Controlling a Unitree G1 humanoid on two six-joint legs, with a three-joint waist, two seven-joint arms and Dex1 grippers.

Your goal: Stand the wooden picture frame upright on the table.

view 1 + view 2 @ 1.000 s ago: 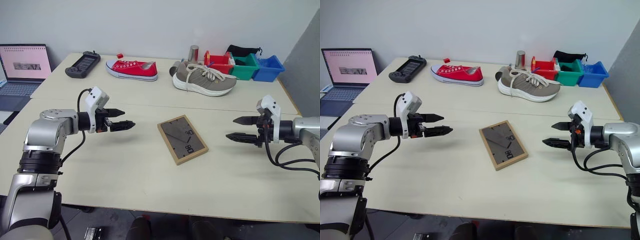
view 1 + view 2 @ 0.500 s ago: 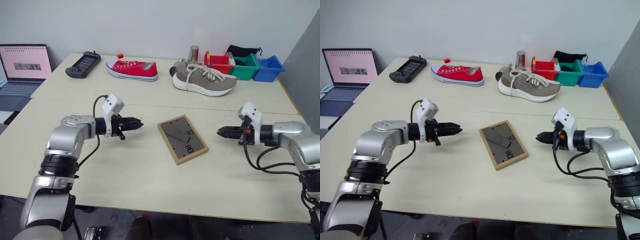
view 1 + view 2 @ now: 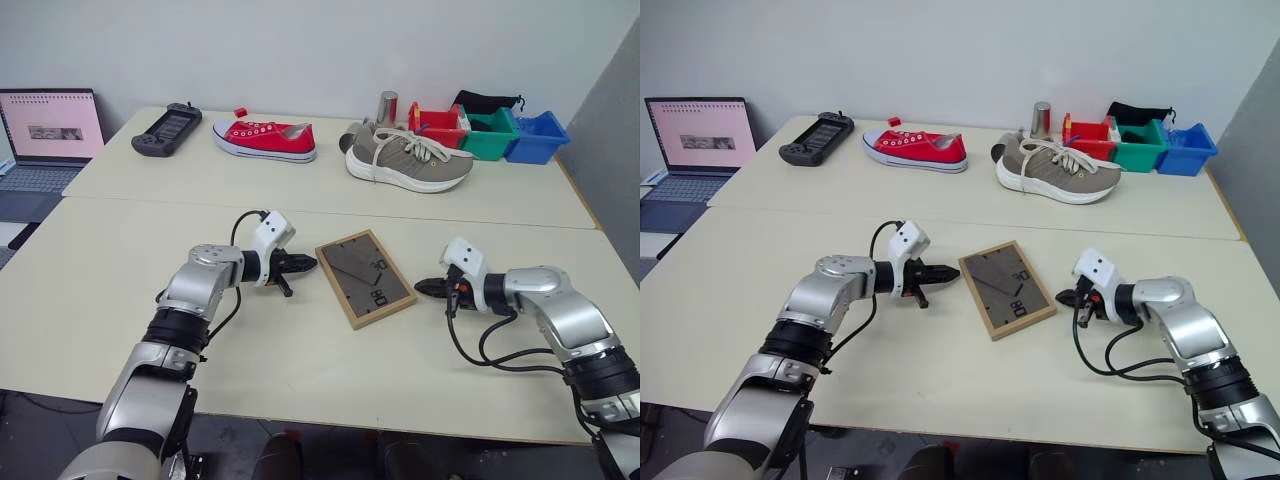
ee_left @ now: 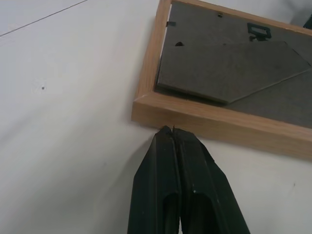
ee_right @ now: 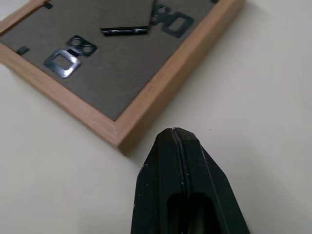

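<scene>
frame: wooden picture frame (image 3: 365, 278) lies flat, back panel up, centre of the left eye view, on the near half of the desk (image 3: 300, 370), just below the seam.
left tool: left tool (image 3: 305, 265) has its fingers pressed together, nothing held; tip just beside the frame's left edge. In its wrist view the tip looks at or nearly at the wood; I can't tell if it touches.
right tool: right tool (image 3: 423, 287) also has its fingers together and empty, near the frame's right corner, small gap.
step: I read this as a two-sided pinch to tip the frame up.
how: I'd bring both tips in level against opposite edges, low on the wood, press evenly, then lift one long edge.
risk: uneven push likely spins or slides it on the smooth top.
</scene>
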